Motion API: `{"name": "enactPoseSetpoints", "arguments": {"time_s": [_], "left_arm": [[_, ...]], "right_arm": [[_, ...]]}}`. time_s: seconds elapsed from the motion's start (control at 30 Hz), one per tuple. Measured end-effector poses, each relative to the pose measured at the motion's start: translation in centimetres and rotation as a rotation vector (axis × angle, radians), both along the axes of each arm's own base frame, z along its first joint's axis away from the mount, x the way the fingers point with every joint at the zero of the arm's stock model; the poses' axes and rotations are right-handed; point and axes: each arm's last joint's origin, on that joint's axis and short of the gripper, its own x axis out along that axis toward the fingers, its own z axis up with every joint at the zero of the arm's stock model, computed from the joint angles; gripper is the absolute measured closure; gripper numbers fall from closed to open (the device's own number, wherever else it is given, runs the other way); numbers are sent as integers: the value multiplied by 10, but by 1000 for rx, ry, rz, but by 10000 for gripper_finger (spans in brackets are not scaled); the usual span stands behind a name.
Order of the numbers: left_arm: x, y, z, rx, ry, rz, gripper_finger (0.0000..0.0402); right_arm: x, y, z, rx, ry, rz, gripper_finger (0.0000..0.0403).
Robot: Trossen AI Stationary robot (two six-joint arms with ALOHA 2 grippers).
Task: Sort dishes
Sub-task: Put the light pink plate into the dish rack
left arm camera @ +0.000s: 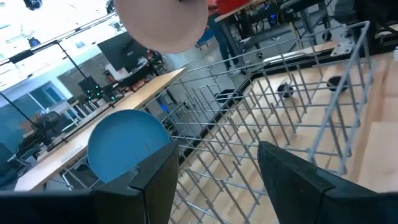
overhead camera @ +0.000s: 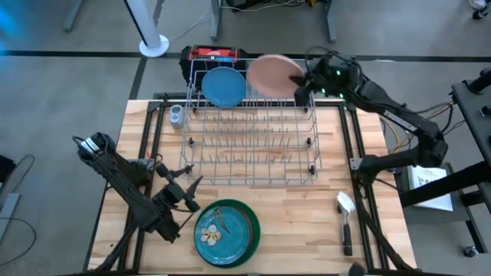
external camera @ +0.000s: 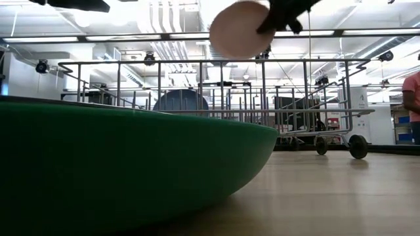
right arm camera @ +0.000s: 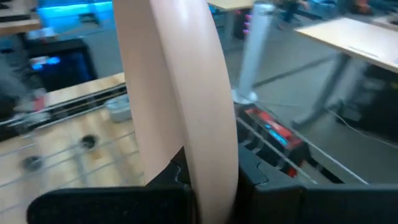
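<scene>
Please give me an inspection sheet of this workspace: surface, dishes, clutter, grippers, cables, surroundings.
Surface: wooden table, with a grey wire rack on its far half.
Job's things: blue plate upright at the rack's far end; pink plate held above the rack beside it; green plate flat at the near edge. No orange-brown plates seen.
Clutter: brush near the right edge; small grey cup left of the rack.
Grippers: right gripper shut on the pink plate's edge; left gripper with jaws open, empty, near the green plate.
Cables: wires along the right arm.
Surroundings: a person stands in the room behind; red box behind the rack.
</scene>
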Motion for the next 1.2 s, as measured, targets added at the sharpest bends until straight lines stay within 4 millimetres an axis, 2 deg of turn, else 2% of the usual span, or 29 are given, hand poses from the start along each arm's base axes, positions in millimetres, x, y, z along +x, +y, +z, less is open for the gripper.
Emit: {"name": "enactPoseSetpoints", "arguments": {"time_s": [0.17,0.3,0.43,0.6,0.77,1.03,1.2], "left_arm": [[5,18,12,69,-7,35,193],[10,36,20,169,39,90,193],[15,58,25,234,126,180,193],[19,91,34,260,193,322,193],[20,117,40,242,201,447,193],[17,146,58,224,211,590,193],[17,156,64,226,233,640,193]], "right_arm": [[0,-30,-10,91,-64,-133,373],[6,-38,-18,111,-64,-268,373],[16,-38,-25,140,-88,-368,373],[33,-27,-31,158,-121,-467,373],[55,-4,-41,132,-127,-582,373],[77,35,-49,37,-195,-779,373],[89,42,-60,68,-226,-797,373]]}}
